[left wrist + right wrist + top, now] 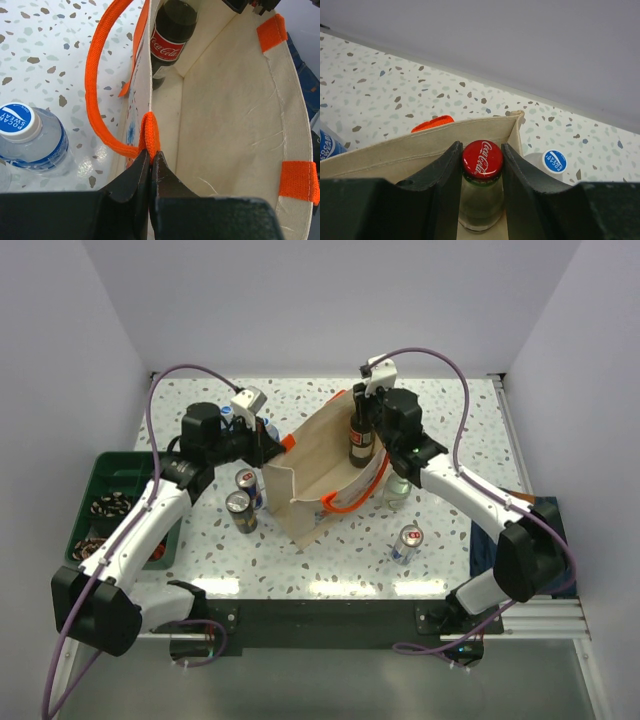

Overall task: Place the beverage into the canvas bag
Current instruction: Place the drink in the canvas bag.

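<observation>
Beige canvas bag (305, 480) is standing open near the table's (450, 410) middle. Left fingers (140, 175) are pressing together, pinching its rim at an orange handle (95, 80) seam. Right fingers (447, 172), partly spread, are clamping the neck of the cola bottle (482, 160), holding it upright inside the bag's far end.

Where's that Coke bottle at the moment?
Seen from above, the Coke bottle is inside the open bag, at its right end, with the right hand gripping its neck.
</observation>
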Motion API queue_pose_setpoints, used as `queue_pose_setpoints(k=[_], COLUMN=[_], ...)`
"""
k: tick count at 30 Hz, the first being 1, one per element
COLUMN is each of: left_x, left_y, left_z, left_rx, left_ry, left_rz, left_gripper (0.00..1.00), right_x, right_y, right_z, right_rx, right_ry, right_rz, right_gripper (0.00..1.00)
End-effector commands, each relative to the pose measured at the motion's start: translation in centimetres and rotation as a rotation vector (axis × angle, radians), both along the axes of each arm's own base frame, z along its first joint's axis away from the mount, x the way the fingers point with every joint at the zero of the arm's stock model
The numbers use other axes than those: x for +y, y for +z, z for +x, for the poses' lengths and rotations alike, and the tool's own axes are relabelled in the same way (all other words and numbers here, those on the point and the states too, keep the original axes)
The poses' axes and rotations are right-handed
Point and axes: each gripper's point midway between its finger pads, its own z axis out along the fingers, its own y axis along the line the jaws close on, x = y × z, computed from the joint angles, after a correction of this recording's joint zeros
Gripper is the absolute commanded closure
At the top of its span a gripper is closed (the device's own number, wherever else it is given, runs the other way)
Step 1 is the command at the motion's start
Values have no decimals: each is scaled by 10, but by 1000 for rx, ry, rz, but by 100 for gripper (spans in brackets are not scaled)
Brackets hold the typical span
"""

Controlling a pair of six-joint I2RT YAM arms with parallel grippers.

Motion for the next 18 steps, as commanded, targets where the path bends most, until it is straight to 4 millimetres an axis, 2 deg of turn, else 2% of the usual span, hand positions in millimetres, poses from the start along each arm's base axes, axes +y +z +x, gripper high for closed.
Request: queue_pose_setpoints(k=[1,13,18], left_x=[-6,-8,-7], left_y=[47,41,42], left_z=[14,22,22], left_rx=[-134,-114,-118], left_ry=[7,27,27], left_rz=[-61,-64,-63], left_gripper=[100,100,100], right_x=[-27,-25,-24], right_y=[139,106,99], right_z=[-15,-11,-15], right_rx=[-406,-340,-322], right_ry=[-80,-78,-69], right_rz=[184,173,173], right_gripper=[100,100,100])
